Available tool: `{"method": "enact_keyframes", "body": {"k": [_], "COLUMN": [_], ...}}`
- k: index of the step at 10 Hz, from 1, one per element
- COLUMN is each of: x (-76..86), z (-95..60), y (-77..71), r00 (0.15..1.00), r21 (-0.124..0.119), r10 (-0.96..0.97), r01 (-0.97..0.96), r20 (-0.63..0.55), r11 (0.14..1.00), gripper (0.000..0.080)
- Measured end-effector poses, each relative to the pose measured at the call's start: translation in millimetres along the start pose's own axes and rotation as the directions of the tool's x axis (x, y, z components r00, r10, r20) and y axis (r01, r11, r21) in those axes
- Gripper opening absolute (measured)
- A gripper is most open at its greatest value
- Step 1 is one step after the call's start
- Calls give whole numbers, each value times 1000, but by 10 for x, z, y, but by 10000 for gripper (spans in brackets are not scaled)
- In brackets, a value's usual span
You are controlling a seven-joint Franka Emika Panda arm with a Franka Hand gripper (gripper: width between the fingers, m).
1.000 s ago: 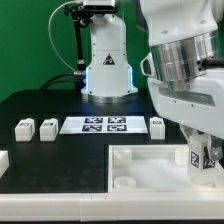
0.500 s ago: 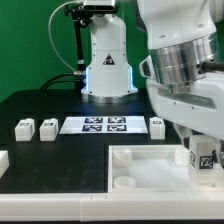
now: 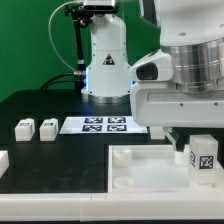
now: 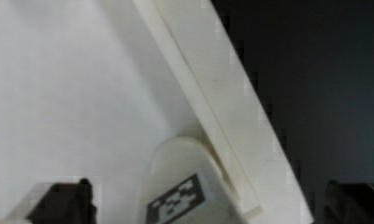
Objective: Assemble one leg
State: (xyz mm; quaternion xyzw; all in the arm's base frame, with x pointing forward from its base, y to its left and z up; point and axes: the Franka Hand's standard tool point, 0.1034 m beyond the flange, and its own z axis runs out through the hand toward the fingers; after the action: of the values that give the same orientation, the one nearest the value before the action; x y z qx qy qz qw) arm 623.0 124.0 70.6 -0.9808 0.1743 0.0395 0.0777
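One leg (image 3: 203, 160), a small white block with a black-and-white tag, stands upright in the white tray's (image 3: 150, 165) near corner at the exterior view's right. My gripper (image 3: 196, 140) hangs right above it. In the wrist view the gripper (image 4: 207, 205) is open. Its dark fingertips (image 4: 63, 200) stand wide apart on either side of the leg's tag (image 4: 175, 198) and do not touch it. The tray's wall (image 4: 210, 90) runs past the leg. Two more legs (image 3: 24, 128) (image 3: 47, 129) stand on the black table at the exterior view's left.
The marker board (image 3: 100, 124) lies on the table behind the tray. A white part (image 3: 3, 160) shows at the exterior view's left edge. The robot's base (image 3: 105, 60) stands at the back. My arm partly hides the table beside the marker board's right end.
The wrist has turned and now fills more of the view. The leg has stayed in place and stands straight. The fourth leg by the marker board is now partly hidden by the arm.
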Motion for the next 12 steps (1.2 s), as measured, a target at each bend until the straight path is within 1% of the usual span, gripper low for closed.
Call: {"method": "enact_keyframes", "body": {"k": [1, 2, 3, 4, 5, 6, 7, 8, 9, 10, 11, 12], "x": [37, 68, 80, 58, 62, 89, 119, 130, 134, 139, 149, 170], "z": [-10, -6, 19, 43, 41, 32, 28, 36, 37, 40, 52, 52], "y": [-54, -115, -121, -137, -134, -98, -42, -5, 4, 14, 43, 69], "r00": [974, 914, 888, 895, 898, 933, 966, 984, 989, 985, 948, 897], "r21": [-61, -79, -83, -80, -78, -70, -62, -52, -37, -14, 46, 94], "r10": [-223, -398, -447, -431, -423, -336, -218, -100, -9, 85, 292, 432], "r01": [220, 392, 440, 424, 416, 330, 211, 93, 4, -88, -288, -424], "r20": [-47, -81, -108, -117, -118, -128, -138, -145, -148, -147, -129, -92], "r11": [974, 917, 894, 902, 906, 941, 976, 994, 999, 996, 957, 901], "gripper": [648, 648, 648, 619, 619, 453, 317, 296, 296, 295, 295, 294]}}
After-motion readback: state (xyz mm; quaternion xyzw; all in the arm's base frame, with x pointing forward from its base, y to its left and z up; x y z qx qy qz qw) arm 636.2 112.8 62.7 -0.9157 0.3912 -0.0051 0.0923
